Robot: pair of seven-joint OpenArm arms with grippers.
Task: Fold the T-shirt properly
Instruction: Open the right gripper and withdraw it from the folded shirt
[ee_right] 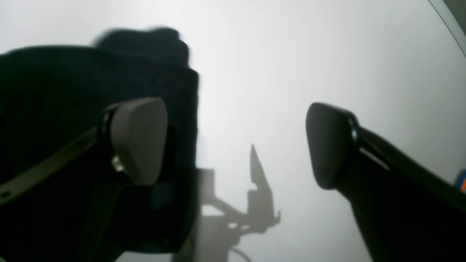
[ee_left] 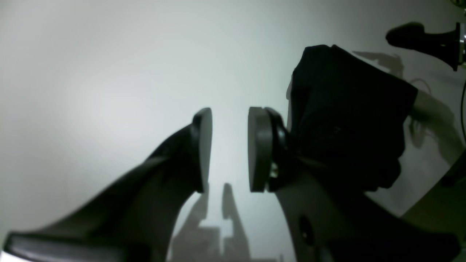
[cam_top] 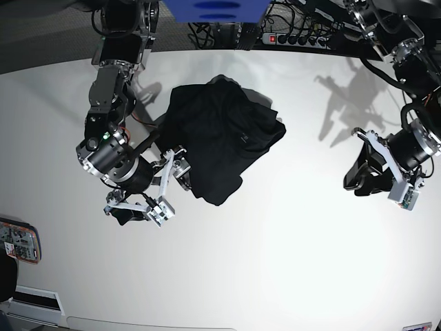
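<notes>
T-shirt [cam_top: 220,141]: plain black throughout, no print or pattern visible; it reads as near-featureless black in both wrist views too. Counter [cam_top: 289,255]: uniform white to pale grey, unpatterned, carrying soft grey shadows of the arms. Right gripper [cam_top: 167,187]: white and silver brackets on a black body with grey pads [ee_right: 140,138]; left gripper [ee_left: 230,149]: black with grey pad faces; a blue panel [cam_top: 219,9] at the far edge, a red switch light on the black power strip [cam_top: 296,38].
</notes>
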